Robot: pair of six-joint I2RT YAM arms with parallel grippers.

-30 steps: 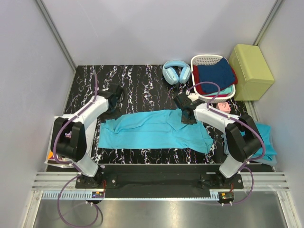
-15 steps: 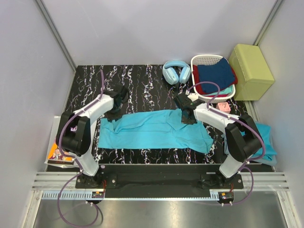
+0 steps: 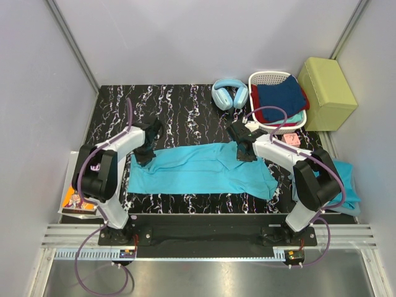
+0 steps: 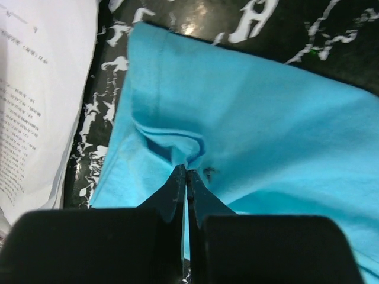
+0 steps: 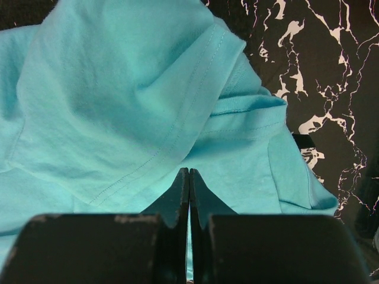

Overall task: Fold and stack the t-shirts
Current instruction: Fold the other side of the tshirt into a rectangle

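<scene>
One turquoise t-shirt (image 3: 204,170) lies stretched out left to right on the black marbled table (image 3: 179,102), roughly folded into a long band. My left gripper (image 3: 146,153) is shut on its far left edge; the left wrist view shows the cloth (image 4: 254,118) puckered into a small fold at the fingertips of that gripper (image 4: 188,173). At the shirt's far right edge my right gripper (image 3: 243,151) is shut, and in the right wrist view a thin strip of shirt (image 5: 118,94) shows between the closed fingers of the gripper (image 5: 189,171). Another turquoise t-shirt (image 3: 346,179) lies off the table's right side.
Pale blue headphones (image 3: 230,94) lie at the back of the table. A white basket (image 3: 267,75) with dark blue and red clothes stands beside a yellow-green box (image 3: 327,85). A small pink thing (image 3: 292,140) sits near the basket. Printed paper (image 4: 41,100) lies at the table's left edge.
My left gripper came down onto the shirt's far left edge and closed on the cloth. The right gripper stayed shut in place.
</scene>
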